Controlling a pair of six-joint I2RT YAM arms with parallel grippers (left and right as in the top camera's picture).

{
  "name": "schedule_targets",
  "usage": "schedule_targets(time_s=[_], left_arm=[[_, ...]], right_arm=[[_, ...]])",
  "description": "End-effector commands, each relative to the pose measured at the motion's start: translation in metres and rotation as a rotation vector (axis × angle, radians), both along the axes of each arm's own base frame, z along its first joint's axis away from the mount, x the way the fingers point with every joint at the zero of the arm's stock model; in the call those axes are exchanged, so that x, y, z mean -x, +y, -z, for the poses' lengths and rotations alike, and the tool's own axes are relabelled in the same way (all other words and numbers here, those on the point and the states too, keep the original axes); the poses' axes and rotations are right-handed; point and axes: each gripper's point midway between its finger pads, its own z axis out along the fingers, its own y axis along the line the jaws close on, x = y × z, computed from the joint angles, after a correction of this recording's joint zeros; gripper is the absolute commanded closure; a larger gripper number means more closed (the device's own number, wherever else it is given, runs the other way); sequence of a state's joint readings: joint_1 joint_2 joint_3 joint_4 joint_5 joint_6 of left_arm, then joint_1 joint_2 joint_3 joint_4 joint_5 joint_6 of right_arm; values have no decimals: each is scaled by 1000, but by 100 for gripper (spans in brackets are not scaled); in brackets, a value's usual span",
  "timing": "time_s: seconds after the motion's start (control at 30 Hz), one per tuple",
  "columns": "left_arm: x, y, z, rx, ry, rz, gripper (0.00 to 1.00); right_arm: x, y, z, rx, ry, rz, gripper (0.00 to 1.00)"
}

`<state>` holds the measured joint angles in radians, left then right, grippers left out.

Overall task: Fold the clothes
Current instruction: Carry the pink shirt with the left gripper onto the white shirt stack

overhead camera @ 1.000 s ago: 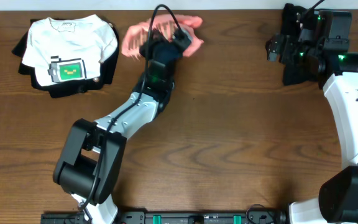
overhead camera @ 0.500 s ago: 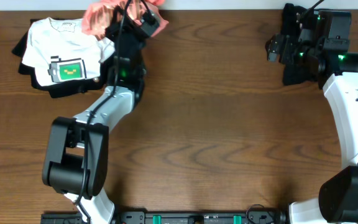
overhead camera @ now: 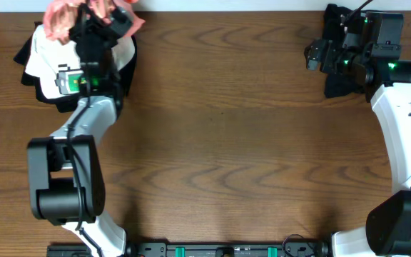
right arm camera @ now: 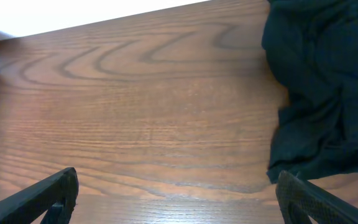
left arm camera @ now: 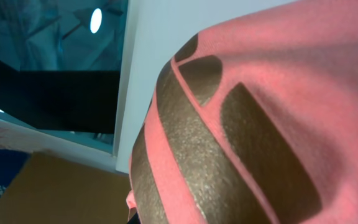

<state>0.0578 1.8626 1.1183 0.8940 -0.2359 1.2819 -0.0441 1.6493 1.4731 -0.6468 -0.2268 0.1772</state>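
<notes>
The salmon-pink T-shirt [overhead camera: 61, 14] hangs bunched at the table's back left corner, over a folded stack. My left gripper [overhead camera: 97, 21] is shut on it, with the fingers buried in the cloth. In the left wrist view the pink T-shirt [left arm camera: 278, 93] fills the right half of the frame, its dark striped print facing the camera, and the jaws are hidden behind it. The stack is a folded white T-shirt [overhead camera: 45, 57] with a green print, lying on a black one [overhead camera: 28, 71]. My right gripper [right arm camera: 179, 196] stands open over bare wood at the back right, holding nothing.
A crumpled dark garment [right arm camera: 322, 81] lies partly under the right gripper, also seen as the dark garment [overhead camera: 340, 84] under the right arm. The table's back edge [right arm camera: 104, 22] runs close behind both grippers. A white wall [left arm camera: 160, 37] stands beyond it.
My left arm has swung left along the back edge, carrying the pink T-shirt from mid-table to above the folded stack. The right arm has not moved.
</notes>
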Motion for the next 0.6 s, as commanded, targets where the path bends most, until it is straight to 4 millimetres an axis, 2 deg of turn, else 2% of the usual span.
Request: schedule_targets(time_s=[0.0, 0.23, 0.37, 0.5, 0.53, 0.57], left_arm=[[2, 8, -15, 15, -20, 73, 94], [4, 33, 29, 49, 144, 75, 94], [6, 53, 46, 60, 176, 44, 94], [5, 58, 46, 62, 167, 74, 94], [5, 59, 40, 54, 140, 79, 94], [4, 60, 24, 36, 78, 76, 94]], right_arm=[[0, 2, 2, -44, 12, 5, 1], [0, 2, 2, -49, 14, 10, 1], [0, 2, 2, -48, 13, 10, 1], [-1, 2, 1, -48, 7, 11, 1], [-2, 2, 1, -48, 3, 11, 1], [-3, 2, -1, -48, -4, 10, 1]])
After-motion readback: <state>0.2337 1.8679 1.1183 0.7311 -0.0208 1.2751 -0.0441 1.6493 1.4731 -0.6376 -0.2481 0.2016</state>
